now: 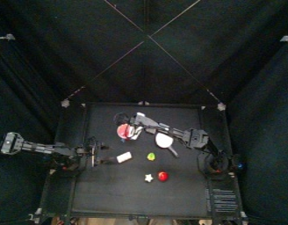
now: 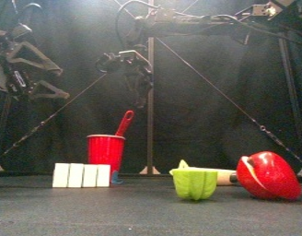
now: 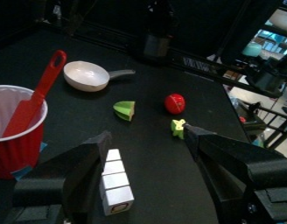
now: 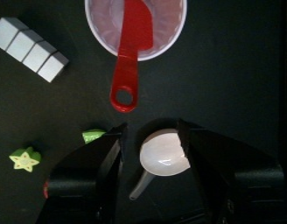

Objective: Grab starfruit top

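Note:
The starfruit (image 1: pixel 149 177) is a small yellow-green star lying near the table's front, just left of a red fruit (image 1: pixel 164 177). It shows close up in the front view (image 2: pixel 193 182) and in both wrist views (image 3: pixel 178 128) (image 4: pixel 24 159). My right gripper (image 4: pixel 152 131) is open and holds nothing. It hangs high over the back of the table (image 1: pixel 140 121), above the red cup (image 1: pixel 126 131) and the white frying pan, far from the starfruit. My left gripper (image 3: pixel 146 144) is open and empty at the table's left side (image 1: pixel 78 154).
A red spatula (image 2: pixel 121 123) stands in the red cup (image 2: pixel 106 152). A row of white blocks (image 1: pixel 124 157) lies in front of the cup. A green wedge (image 1: pixel 150 158) lies behind the starfruit. The red fruit (image 2: pixel 269 175) sits at the front right.

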`<act>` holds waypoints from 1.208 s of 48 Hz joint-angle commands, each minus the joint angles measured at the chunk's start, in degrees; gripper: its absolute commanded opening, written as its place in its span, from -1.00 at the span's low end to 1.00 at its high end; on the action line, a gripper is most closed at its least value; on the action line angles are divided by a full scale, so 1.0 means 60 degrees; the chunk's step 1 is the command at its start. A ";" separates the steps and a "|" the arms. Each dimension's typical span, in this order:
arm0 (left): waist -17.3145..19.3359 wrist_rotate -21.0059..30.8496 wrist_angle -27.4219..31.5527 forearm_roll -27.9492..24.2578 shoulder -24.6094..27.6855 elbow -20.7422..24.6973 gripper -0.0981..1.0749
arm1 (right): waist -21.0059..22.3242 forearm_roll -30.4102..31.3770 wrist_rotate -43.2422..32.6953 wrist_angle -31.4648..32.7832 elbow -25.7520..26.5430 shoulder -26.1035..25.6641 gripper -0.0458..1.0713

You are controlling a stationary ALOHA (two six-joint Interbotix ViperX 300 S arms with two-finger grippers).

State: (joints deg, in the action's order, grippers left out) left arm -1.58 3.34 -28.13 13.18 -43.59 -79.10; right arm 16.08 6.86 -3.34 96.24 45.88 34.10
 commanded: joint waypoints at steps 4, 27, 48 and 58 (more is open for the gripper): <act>0.0015 -0.0015 -0.0059 -0.0029 0.0015 0.0132 0.86 | -0.0161 0.0015 -0.0029 0.0161 -0.0659 -0.1084 0.58; 0.0015 0.0000 -0.0059 -0.0029 0.0015 0.0088 0.86 | -0.2065 0.2974 -0.1567 -0.0469 -0.5933 -0.3926 0.58; 0.0015 0.0000 -0.0059 -0.0029 0.0015 0.0059 0.86 | -0.3721 0.4175 -0.4321 -0.2402 -0.8452 -0.5229 0.58; 0.0015 0.0015 -0.0059 -0.0029 0.0015 0.0059 0.86 | -0.4219 0.4819 -0.6021 -0.3984 -0.9756 -0.5830 0.58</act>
State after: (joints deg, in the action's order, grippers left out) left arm -1.58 3.43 -28.13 13.18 -43.59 -79.45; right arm -8.00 33.13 -36.21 75.94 -10.55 2.90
